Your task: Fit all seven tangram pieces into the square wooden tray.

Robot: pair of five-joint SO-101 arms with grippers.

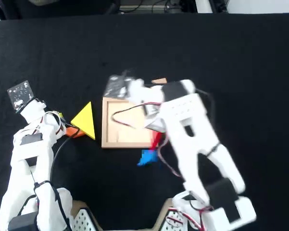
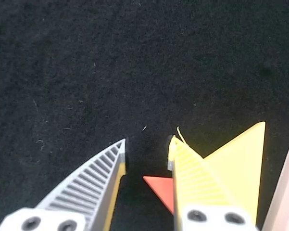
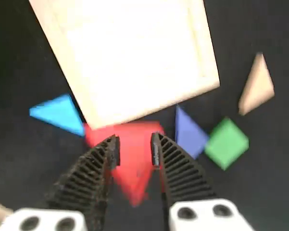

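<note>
Poised with right gripper [image 3: 134, 142] part-open astride red triangle [image 3: 132, 166] beside tray [image 3: 209, 57], clasping nothing, likely to lift it in, and with left gripper [image 2: 148, 144] part-open, empty, near yellow triangle [image 2: 240, 159].

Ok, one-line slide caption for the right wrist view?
Right gripper open above the red triangle by the wooden tray; light blue triangle, dark blue piece, green square, tan piece nearby.

You are at a robotics lab bench: black cloth tabletop [image 1: 250, 53], cables [image 1: 154, 6] behind it, perforated mounting plates [image 1: 82, 220] in front.
</note>
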